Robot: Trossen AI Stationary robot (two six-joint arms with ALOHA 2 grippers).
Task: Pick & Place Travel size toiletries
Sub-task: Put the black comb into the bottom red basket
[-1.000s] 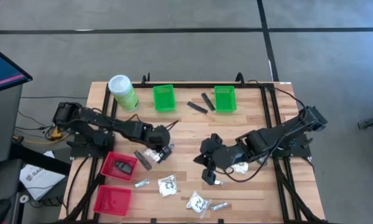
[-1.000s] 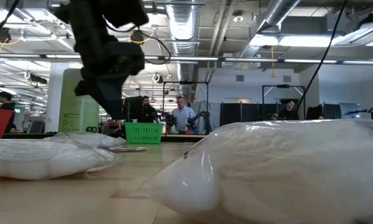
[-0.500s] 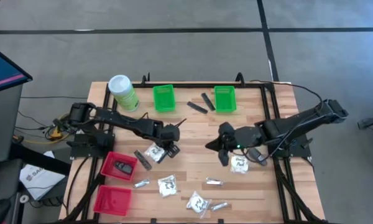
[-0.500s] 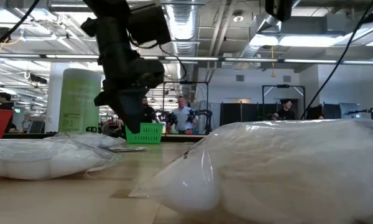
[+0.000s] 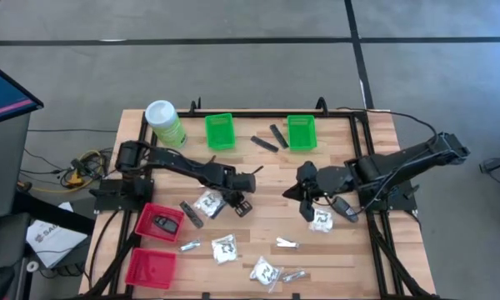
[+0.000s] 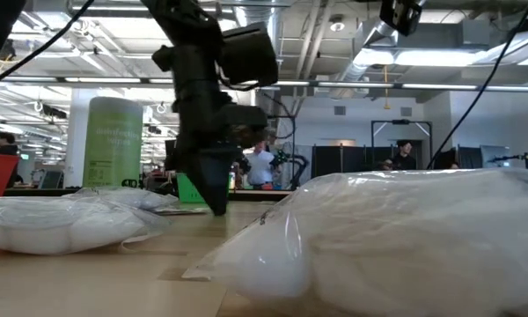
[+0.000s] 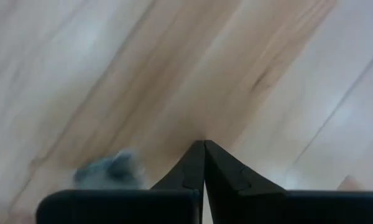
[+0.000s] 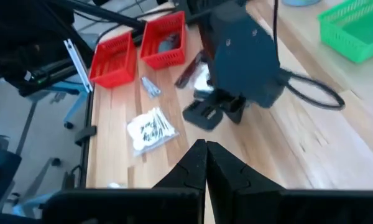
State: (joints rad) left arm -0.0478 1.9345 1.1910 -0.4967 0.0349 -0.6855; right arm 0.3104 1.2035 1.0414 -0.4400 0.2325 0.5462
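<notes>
The travel size toiletries lie scattered on the wooden table: white packets [image 5: 208,202] [image 5: 225,248] [image 5: 265,271] [image 5: 321,219], silvery sachets [image 5: 287,243] [image 5: 189,246] and dark sticks [image 5: 192,215] [image 5: 264,143]. A dark oval piece [image 5: 165,222] lies in a red basket. My left gripper [image 5: 242,206] is shut and points down, low over bare wood [image 7: 174,74], just right of one packet. Whether its tips [image 6: 218,210] touch the wood, I cannot tell. My right gripper [image 5: 307,208] is shut and raised, slanting down, beside the right packet.
Two red baskets [image 5: 147,218] [image 5: 150,268] stand at the near left and two green baskets [image 5: 220,132] [image 5: 302,132] at the far edge. A tall light-green canister [image 5: 164,123] stands at the far left. Bare wood lies between the two grippers.
My left gripper has gone toward the table's right edge and down, past the white packet, staying shut. My right gripper has drawn back toward the right and far side, staying shut; a silvery sachet lies where it stood.
</notes>
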